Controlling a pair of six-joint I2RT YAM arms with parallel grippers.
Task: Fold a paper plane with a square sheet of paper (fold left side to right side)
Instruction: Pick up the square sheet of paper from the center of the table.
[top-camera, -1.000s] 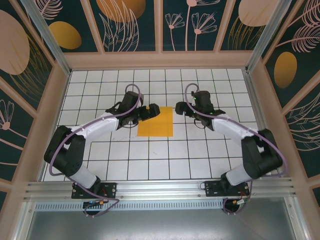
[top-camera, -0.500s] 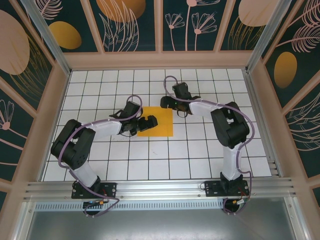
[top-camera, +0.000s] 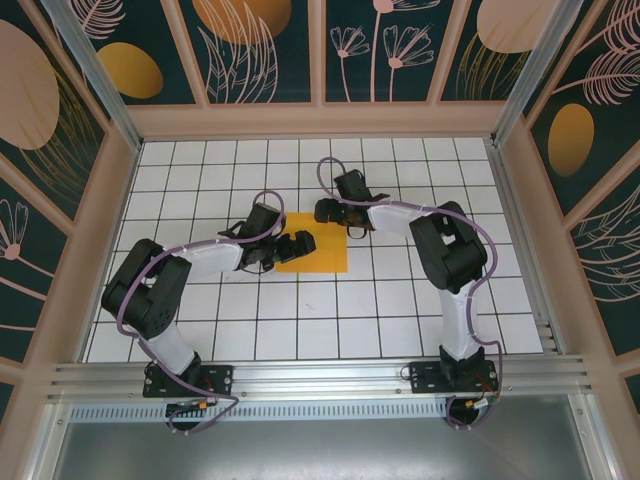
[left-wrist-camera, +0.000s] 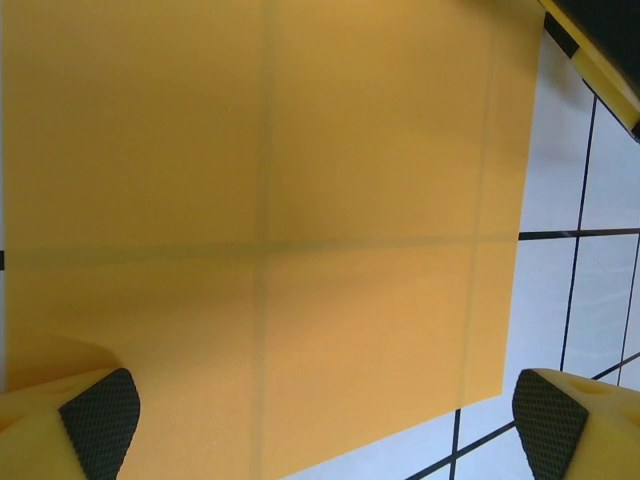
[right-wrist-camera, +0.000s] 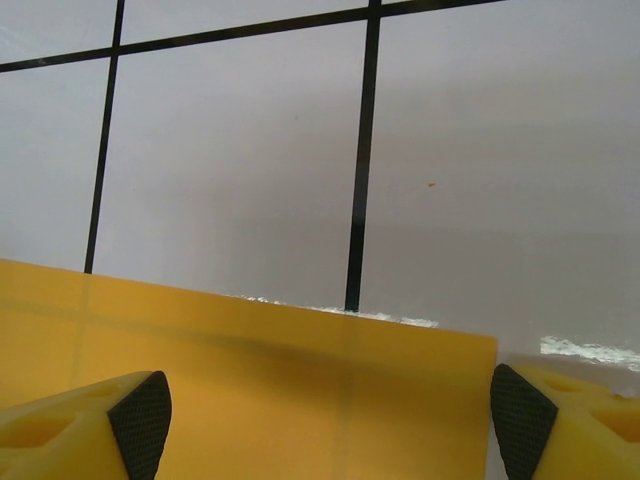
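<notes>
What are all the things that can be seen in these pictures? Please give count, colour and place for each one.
square sheet of paper: one, orange-yellow, flat at the middle of the table
table: one, white with a black grid, under everything
wall panels: several, dark with printed orange ovals and plant drawings, around the table
rail: one, silver metal, along the near edge
left arm: one, white and black, reaching from the near left
right arm: one, white and black, reaching from the near right
left pincer: one, yellow fingers with black pads, open over the sheet's left part
right pincer: one, same colours, open at the sheet's far edge
</notes>
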